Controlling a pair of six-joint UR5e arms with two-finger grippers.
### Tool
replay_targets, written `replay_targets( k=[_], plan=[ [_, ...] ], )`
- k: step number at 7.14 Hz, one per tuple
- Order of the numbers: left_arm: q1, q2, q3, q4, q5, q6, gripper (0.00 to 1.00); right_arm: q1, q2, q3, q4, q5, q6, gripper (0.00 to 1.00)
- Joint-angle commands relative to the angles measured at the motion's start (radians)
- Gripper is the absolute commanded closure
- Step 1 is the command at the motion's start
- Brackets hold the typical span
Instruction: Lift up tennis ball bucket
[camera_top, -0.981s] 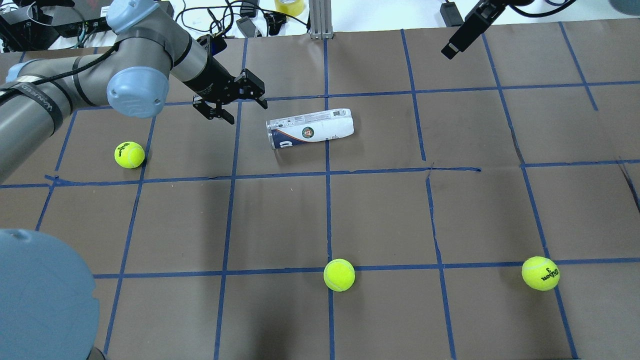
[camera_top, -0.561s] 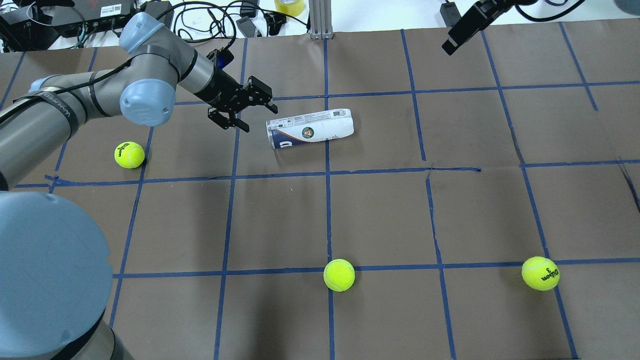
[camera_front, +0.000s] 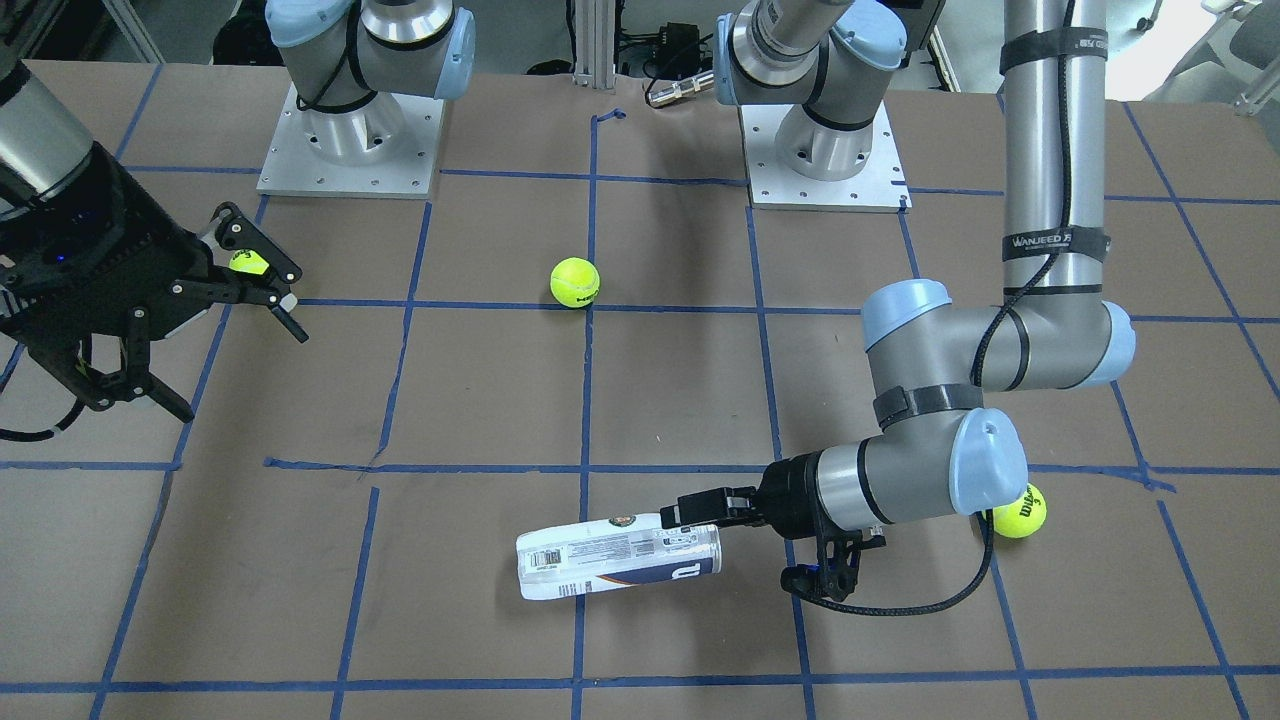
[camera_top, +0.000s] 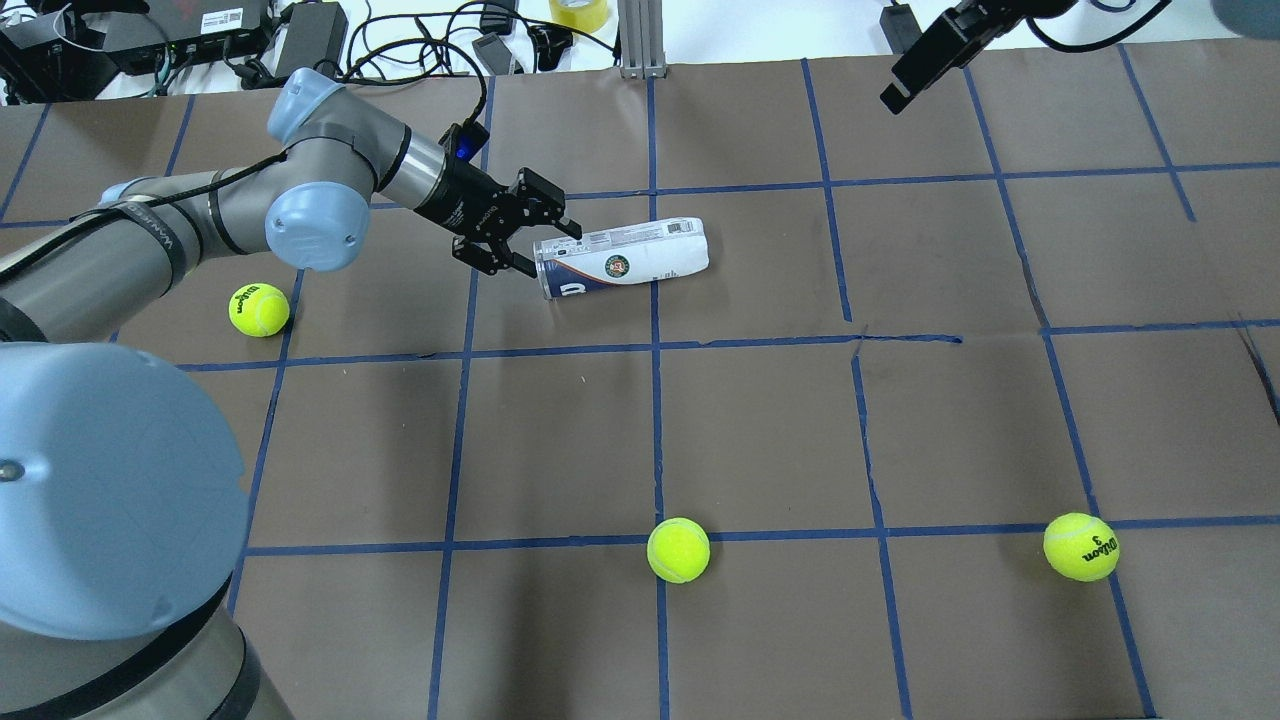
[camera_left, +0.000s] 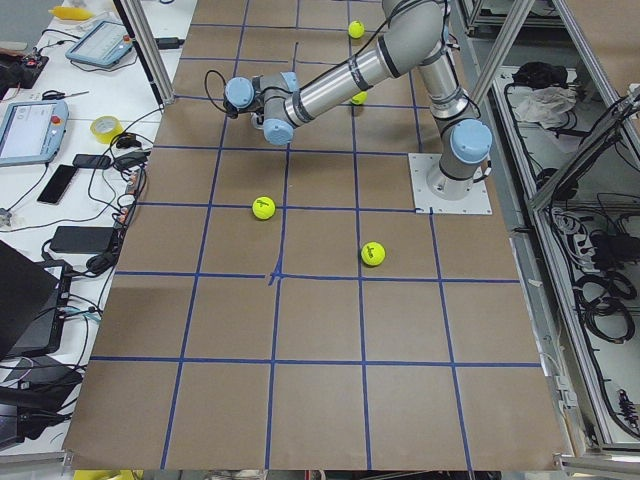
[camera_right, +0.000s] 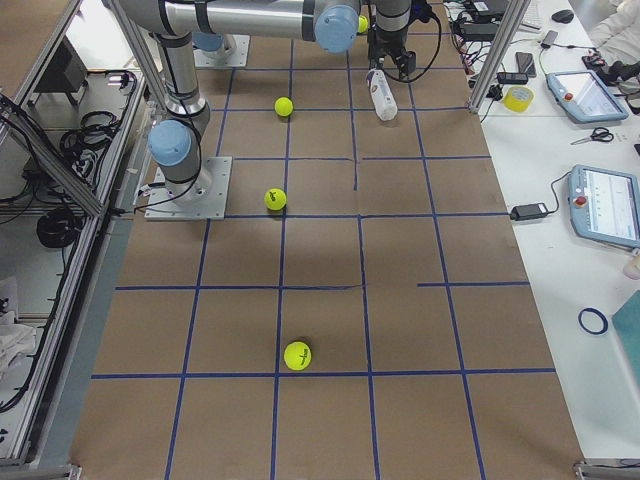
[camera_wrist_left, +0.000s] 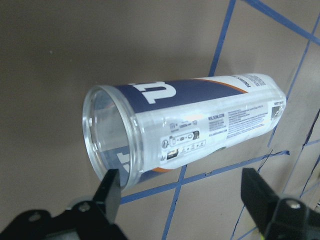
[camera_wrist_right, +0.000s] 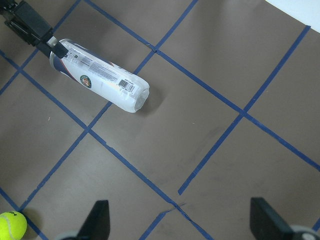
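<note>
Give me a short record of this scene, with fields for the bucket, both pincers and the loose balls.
bucket: tennis ball bucket lies on its side on the table, empty, not lifted
left pincer: left pincer open, at the bucket's open mouth, not gripping
right pincer: right pincer open, far from the bucket
balls: four tennis balls apart on the table

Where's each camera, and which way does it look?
Overhead: behind the robot, looking down; left arm at the tennis ball bucket.
Front: across the table, facing both bases.
Left side: table's end; left arm nearest.
Right side: opposite end; right arm nearest.
Left wrist: looks into the bucket's mouth, past its fingers.
Right wrist: high up, fingers showing; both wrists see the bucket.
</note>
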Motion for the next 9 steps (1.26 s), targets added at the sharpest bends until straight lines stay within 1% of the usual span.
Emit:
replay_targets(
  k=[1,2,4,5,6,7,8,9],
  plan=[
    [0.002,-0.019,0.010,0.000,-0.009,0.033,0.12,0.000,-0.003,0.002,-0.009,-0.015,0.004,0.00],
    [0.002,-0.026,0.015,0.000,-0.013,0.033,0.13,0.000,-0.005,-0.003,-0.009,-0.021,0.059,0.00],
    [0.030,-0.040,0.015,0.003,-0.057,0.038,0.13,0.000,-0.006,-0.007,-0.009,-0.057,0.194,0.00],
    [0.030,-0.049,0.012,0.009,-0.087,0.042,0.15,0.001,-0.008,-0.007,-0.006,-0.133,0.343,0.00],
    [0.030,-0.065,0.010,0.017,-0.088,0.060,0.15,0.006,-0.013,-0.007,-0.002,-0.191,0.465,0.00],
    [0.030,-0.071,0.011,0.017,-0.090,0.059,0.16,0.026,-0.023,-0.004,0.001,-0.189,0.565,0.00],
    [0.030,-0.073,0.010,0.019,-0.088,0.061,0.16,0.067,-0.026,-0.004,0.004,-0.205,0.684,0.00],
    [0.030,-0.076,0.011,0.020,-0.088,0.061,0.17,0.119,-0.026,-0.004,0.004,-0.218,0.710,0.00]
  ],
)
